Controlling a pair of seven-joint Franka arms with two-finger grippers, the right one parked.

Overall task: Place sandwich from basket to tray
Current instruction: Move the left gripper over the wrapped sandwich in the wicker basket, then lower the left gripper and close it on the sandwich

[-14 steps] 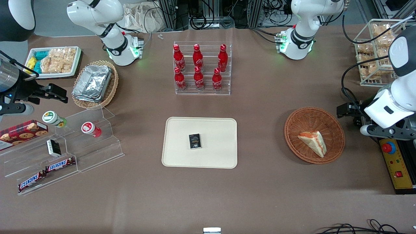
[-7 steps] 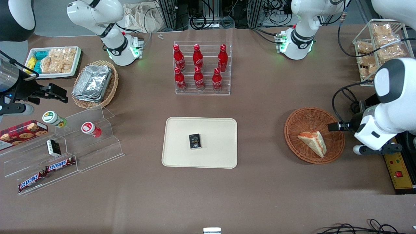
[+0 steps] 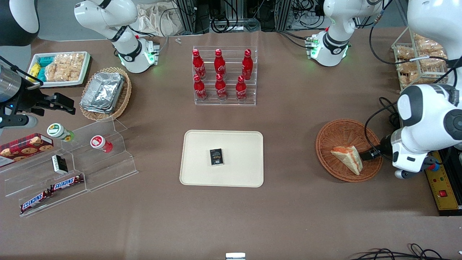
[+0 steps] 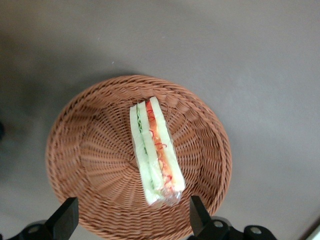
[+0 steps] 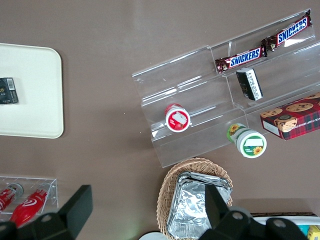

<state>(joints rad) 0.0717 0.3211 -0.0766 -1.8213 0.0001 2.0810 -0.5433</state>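
The sandwich [image 3: 347,158], a white bread wedge with orange-red filling, lies in the round reddish-brown basket [image 3: 343,131] toward the working arm's end of the table. My left gripper [image 3: 371,154] hangs over the basket's rim, just beside the sandwich and not touching it. In the left wrist view the sandwich [image 4: 156,152] rests on the weave of the basket [image 4: 90,150], and the gripper [image 4: 131,220] is open, its black fingers [image 4: 65,220] wide apart with nothing between them. The cream tray [image 3: 242,151] sits mid-table with a small black box [image 3: 216,157] on it.
A clear rack of red bottles [image 3: 223,76] stands farther from the camera than the tray. A wire rack of snack bags [image 3: 418,57] and a yellow control box [image 3: 442,184] flank the working arm. Acrylic steps with snacks [image 3: 72,162] lie toward the parked arm's end.
The left arm has swung in from the table's edge toward the basket. Its gripper has gone from outside the rim to over it, beside the sandwich.
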